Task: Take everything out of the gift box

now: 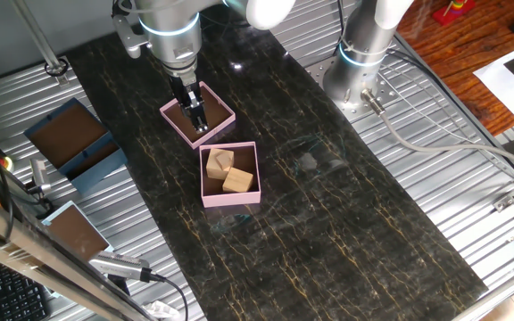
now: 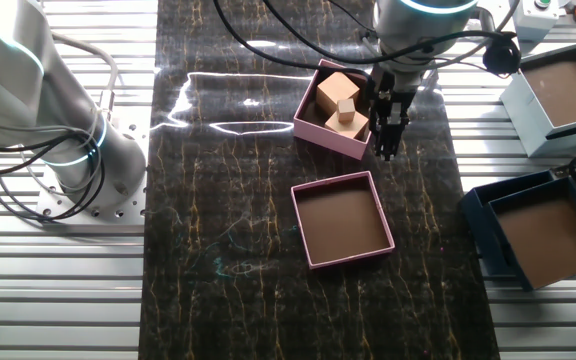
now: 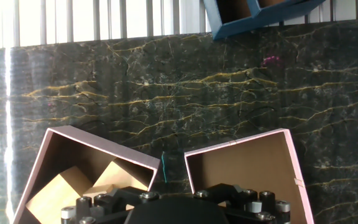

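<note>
Three wooden blocks inside gift box mid-bench, seen in all views; tool hanging over neighbouring lid-like pink tray, fingertips cut off in hand view, opening not discernible, nothing visibly held; blue boxes off to one side.

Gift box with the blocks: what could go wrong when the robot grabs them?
The blocks sit close together, so the end effector might pinch two or knock one. The gift box has tall walls; a finger could catch the rim and shove it. The hand view looks between box and tray, so it may come down off target.
</note>
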`<action>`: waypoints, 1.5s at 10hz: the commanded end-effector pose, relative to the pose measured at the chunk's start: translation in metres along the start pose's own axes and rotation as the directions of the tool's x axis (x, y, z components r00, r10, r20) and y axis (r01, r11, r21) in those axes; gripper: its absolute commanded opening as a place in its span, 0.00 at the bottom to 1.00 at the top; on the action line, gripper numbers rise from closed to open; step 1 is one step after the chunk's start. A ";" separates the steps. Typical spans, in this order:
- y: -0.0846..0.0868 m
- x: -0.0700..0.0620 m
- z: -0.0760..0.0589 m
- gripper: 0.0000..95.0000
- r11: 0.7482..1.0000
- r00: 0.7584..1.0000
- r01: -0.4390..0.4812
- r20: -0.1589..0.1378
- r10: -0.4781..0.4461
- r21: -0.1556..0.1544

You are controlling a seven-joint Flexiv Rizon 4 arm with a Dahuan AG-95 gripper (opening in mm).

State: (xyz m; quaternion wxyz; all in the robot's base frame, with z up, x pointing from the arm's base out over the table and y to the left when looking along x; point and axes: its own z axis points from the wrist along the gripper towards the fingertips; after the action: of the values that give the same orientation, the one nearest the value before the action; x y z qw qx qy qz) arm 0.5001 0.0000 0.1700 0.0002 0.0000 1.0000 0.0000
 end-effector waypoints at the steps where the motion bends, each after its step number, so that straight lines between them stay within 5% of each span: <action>1: 0.000 0.000 0.000 0.00 0.955 0.971 0.240 0.061 -0.232 -0.177; 15: 0.004 0.002 0.001 0.00 0.966 0.980 0.197 0.028 -0.195 -0.165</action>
State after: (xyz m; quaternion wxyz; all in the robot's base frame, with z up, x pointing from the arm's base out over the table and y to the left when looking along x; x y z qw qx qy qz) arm 0.4976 0.0051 0.1682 0.0055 -0.0983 0.9915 0.0848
